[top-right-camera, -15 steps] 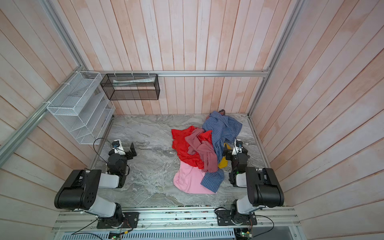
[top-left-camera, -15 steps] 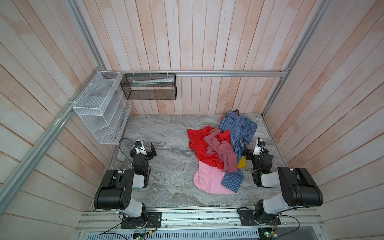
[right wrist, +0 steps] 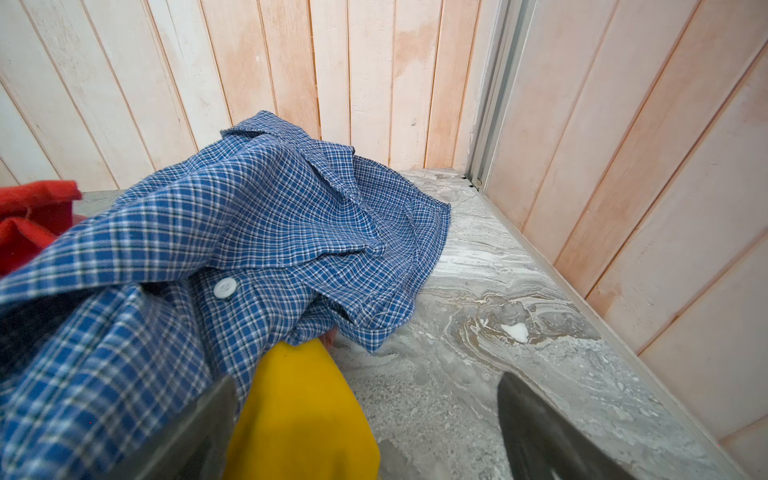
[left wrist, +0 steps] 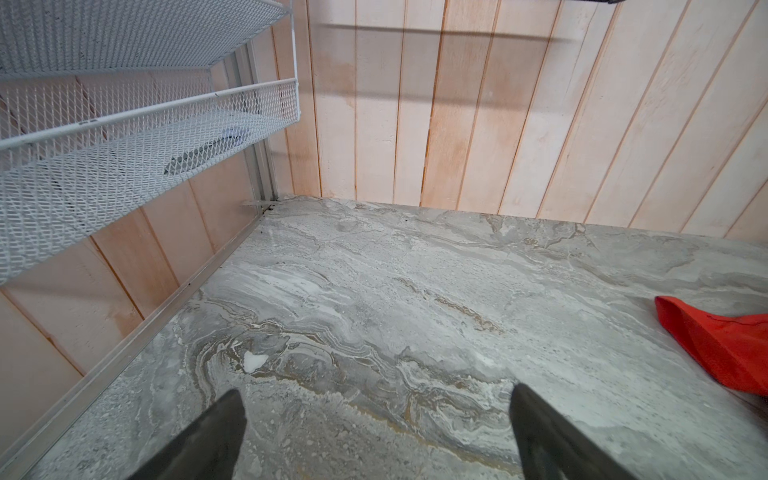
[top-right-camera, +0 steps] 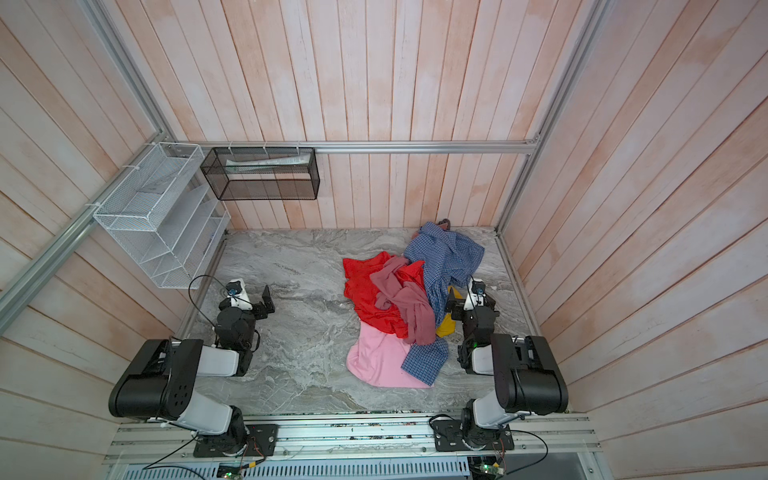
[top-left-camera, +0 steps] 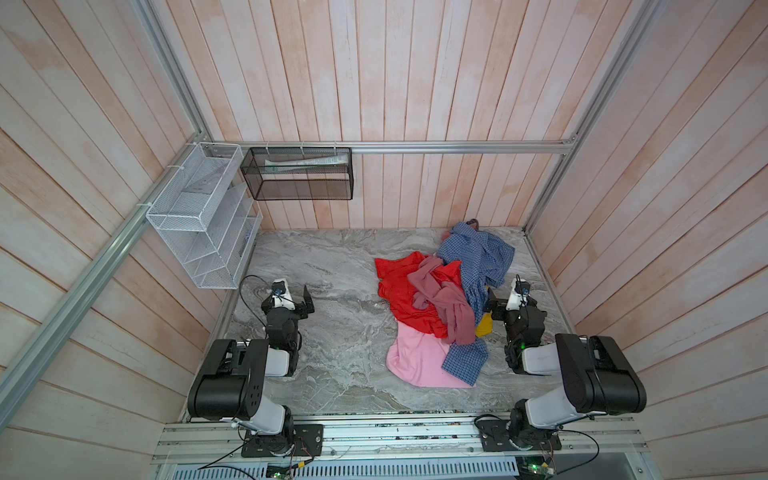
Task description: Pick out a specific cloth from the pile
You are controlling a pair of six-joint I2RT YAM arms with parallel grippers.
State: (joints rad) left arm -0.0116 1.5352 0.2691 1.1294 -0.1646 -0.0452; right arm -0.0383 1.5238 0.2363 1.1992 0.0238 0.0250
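The cloth (top-left-camera: 417,363), plain light pink, lies flat at the near end of the pile in both top views, partly under a red garment (top-left-camera: 401,293), a mauve-pink one (top-left-camera: 451,305) and a blue checked shirt (top-left-camera: 478,257). A bit of yellow (top-left-camera: 484,327) shows at the pile's right edge. My right gripper (top-left-camera: 494,301) rests open at that edge. In the right wrist view the yellow fabric (right wrist: 303,411) and checked shirt (right wrist: 257,224) lie by one finger, ungripped. My left gripper (left wrist: 376,399) is open over bare marble, well left of the pile, with the red garment's corner (left wrist: 723,345) nearby.
A white mesh rack (top-left-camera: 199,224) hangs on the left wall and a black mesh basket (top-left-camera: 297,174) on the back wall. Wooden walls close in the marble tabletop (top-left-camera: 332,332) on three sides. The cloth (top-right-camera: 376,359) lies nearest the front edge.
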